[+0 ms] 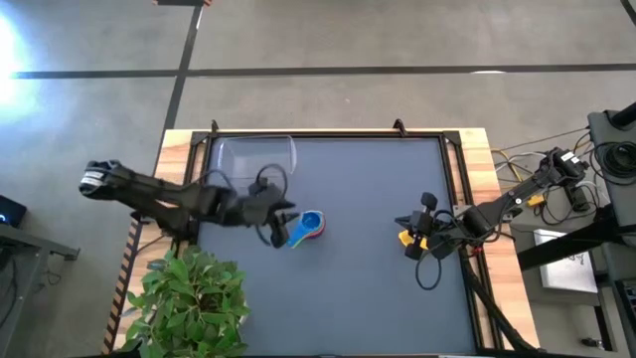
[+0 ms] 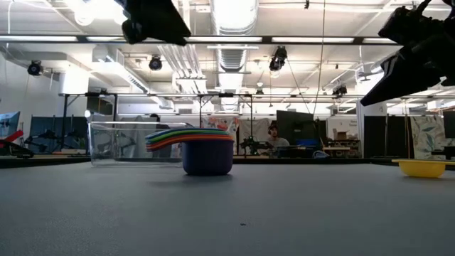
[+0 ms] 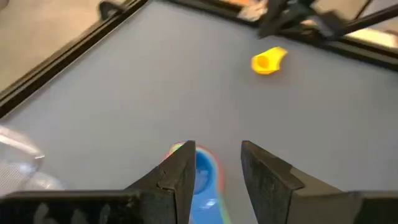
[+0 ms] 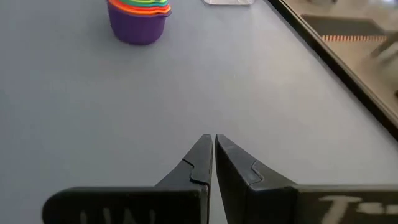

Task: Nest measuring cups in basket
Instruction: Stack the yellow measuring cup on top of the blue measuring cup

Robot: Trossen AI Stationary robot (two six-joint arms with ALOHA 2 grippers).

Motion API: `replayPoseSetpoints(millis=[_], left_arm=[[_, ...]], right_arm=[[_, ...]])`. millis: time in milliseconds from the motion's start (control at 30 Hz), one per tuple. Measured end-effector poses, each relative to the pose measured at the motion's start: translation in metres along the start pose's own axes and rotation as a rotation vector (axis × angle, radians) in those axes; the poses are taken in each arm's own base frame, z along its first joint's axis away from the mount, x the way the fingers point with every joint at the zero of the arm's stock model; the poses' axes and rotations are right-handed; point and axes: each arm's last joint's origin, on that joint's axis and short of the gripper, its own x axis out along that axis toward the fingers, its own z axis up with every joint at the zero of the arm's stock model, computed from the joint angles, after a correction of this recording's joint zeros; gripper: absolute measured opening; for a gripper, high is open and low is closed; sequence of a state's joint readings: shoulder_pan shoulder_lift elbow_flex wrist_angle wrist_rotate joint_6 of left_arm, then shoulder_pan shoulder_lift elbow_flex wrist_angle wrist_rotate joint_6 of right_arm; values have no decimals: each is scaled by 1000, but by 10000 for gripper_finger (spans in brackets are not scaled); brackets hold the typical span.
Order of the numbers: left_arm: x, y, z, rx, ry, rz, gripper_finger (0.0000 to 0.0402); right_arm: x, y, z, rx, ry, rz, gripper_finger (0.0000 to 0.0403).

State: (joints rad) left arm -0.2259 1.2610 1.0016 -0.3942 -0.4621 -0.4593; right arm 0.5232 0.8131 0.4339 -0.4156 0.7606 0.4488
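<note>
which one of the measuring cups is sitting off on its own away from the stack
The yellow cup, lying alone on the table near the right gripper. The other cups sit nested in one stack by the left gripper, outside the clear basket.

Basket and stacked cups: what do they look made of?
The basket looks like clear, glossy plastic: the room shows through its walls. The stacked cups look like opaque coloured plastic with a smooth, slightly shiny surface, as does the yellow cup lying apart; the plastic is a guess from looks.
</note>
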Motion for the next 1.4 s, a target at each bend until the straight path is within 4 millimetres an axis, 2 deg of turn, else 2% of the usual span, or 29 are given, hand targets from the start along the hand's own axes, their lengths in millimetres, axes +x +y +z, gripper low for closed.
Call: replayPoseSetpoints(millis=[100,200,433,533,667,833,1000,1200,1400], left_arm=[[-2,-14,-12,22,-54,-19,111],[3,-21,-26,17,-111,-10,111],[23,-17,-58,-76,-287,-41,111],[26,-15,-65,-102,-407,-86,111],[30,-12,-74,-91,-518,-111,111],[38,-15,-78,-67,-567,-113,111],[47,-23,-75,-44,-570,-105,111],[51,-32,-64,-6,-588,-98,111],[52,-33,-63,22,-575,-90,111]], right_arm=[[-1,0,2,-58,-3,2,9],[-4,1,11,-45,-23,11,9],[-19,-7,26,-53,61,-17,9],[-28,-14,33,-16,133,-39,9],[-34,-20,38,3,246,15,9],[-33,-26,34,14,393,91,21],[-29,-30,22,46,565,115,77],[-26,-31,15,53,622,69,143],[-19,-31,-2,120,684,8,162]])
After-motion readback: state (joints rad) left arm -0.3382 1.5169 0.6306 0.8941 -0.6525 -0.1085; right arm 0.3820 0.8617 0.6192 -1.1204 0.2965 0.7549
